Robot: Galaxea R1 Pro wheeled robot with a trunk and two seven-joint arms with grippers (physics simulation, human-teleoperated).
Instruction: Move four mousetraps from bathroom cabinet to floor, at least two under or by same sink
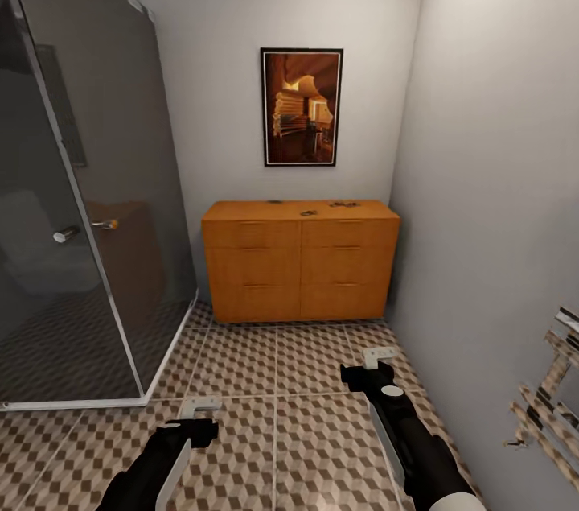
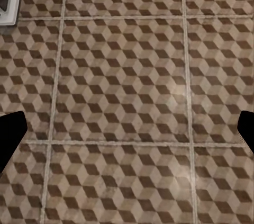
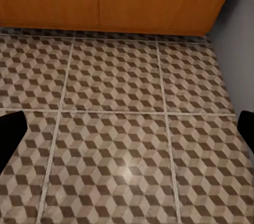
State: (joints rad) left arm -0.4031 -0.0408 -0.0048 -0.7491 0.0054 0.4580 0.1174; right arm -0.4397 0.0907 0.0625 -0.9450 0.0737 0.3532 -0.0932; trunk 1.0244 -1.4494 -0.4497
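Both grippers, left (image 1: 199, 408) and right (image 1: 378, 356), hung spread wide over the floor (image 1: 277, 382), holding and touching nothing; in each wrist view the dark fingertips (image 2: 11, 134) sat at opposite edges, cut off by the frame. The floor was glossy square tile printed with brown, beige and white cubes and pale grout, and the cabinet (image 1: 300, 260), smooth orange-brown wood with slim bar handles, stood against the far wall beside the grey glass shower (image 1: 80, 197). Small dark traps (image 1: 308, 212) lay on the cabinet top, too small to count.
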